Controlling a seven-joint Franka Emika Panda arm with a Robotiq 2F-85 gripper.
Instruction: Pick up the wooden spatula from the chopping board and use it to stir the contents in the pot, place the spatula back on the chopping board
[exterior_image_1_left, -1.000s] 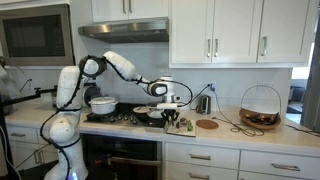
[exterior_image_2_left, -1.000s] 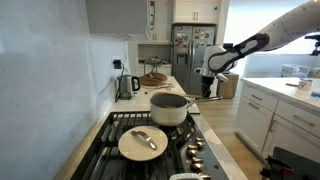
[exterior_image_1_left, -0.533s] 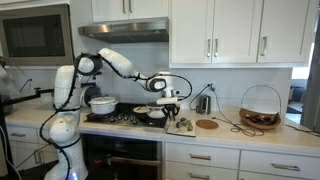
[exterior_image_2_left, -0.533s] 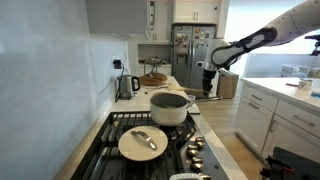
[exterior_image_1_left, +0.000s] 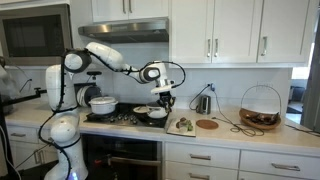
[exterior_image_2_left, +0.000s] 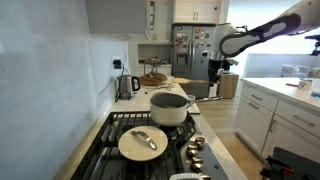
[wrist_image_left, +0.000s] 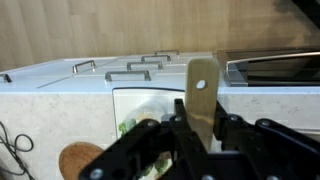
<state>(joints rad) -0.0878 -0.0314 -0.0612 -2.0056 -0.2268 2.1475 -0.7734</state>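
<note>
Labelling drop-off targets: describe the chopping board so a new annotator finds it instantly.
In an exterior view, start at the stove; the chopping board lies on the counter just beside it, toward the kettle. It is a small pale rectangle with greenish bits, unlike the round darker-brown wooden disc next to it.

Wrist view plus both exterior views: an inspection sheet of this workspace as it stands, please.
Surface: pale countertop beside a gas stove.
Job's things: wooden spatula clamped between the fingers; chopping board carries greenish bits; pot on the gas stove.
Clutter: white pot, round wooden disc, kettle, wire basket.
Grippers: gripper shut on the wooden spatula, hovers near the pot.
Cables: cable lying on the countertop.
Surroundings: white cabinets, microwave, fridge.
</note>
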